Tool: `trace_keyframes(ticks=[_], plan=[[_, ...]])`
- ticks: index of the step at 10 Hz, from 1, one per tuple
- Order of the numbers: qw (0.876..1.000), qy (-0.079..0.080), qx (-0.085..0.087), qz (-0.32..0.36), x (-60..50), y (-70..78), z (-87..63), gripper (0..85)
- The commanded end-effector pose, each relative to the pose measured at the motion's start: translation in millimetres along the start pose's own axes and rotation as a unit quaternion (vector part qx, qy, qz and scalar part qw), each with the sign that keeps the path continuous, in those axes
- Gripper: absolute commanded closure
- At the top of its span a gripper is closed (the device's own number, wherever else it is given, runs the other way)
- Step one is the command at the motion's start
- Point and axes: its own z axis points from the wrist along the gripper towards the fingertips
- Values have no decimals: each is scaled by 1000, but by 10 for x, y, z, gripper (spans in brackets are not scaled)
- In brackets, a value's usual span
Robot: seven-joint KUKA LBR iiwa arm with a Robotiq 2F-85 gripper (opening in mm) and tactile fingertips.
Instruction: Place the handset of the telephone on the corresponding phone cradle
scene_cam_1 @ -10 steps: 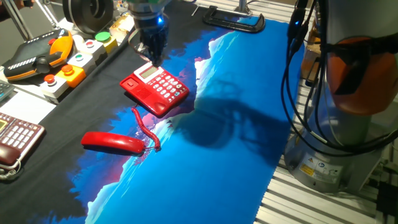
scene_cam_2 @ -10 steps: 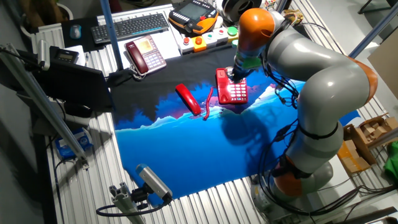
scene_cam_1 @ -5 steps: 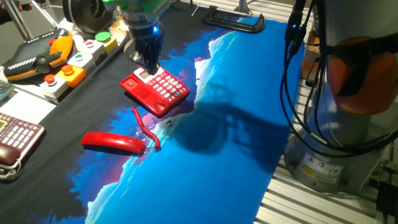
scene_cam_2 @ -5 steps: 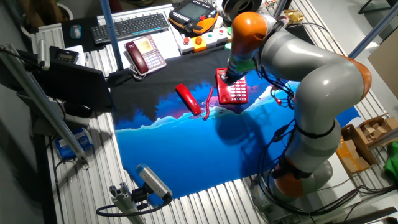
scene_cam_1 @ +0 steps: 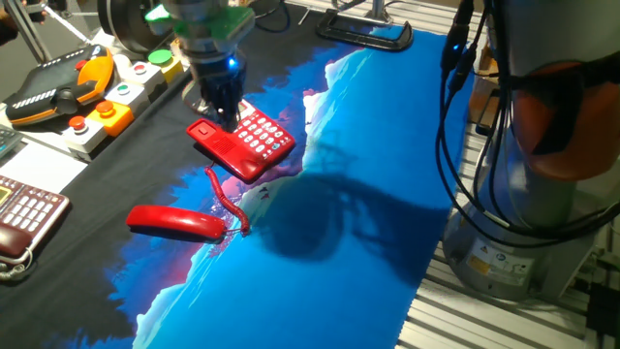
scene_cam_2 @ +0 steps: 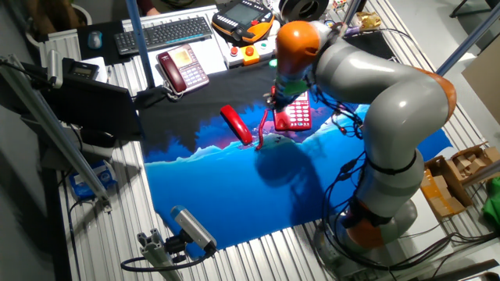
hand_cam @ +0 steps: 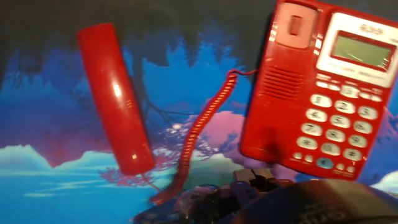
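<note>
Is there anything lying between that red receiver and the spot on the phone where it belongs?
Only its own coiled cord lies on the mat between the handset and the phone cradle. Nothing else visible stands in the way.

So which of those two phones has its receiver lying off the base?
The bright red telephone under the arm; its handset lies on the mat beside it. The dark maroon phone has its receiver in place.

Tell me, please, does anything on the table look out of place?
Yes. The red handset lies off the telephone on the blue mat, joined only by its coiled cord. The phone cradle is empty.
</note>
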Motion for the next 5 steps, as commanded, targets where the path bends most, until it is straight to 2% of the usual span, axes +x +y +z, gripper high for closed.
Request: trace_keyframes(ticks=[1,2,5], plan=[[1000,-3,0,-15,1,41,34,843],[999,-5,7,-35,4,61,85,843],[999,-15,-16,-42,-5,106,228,843]])
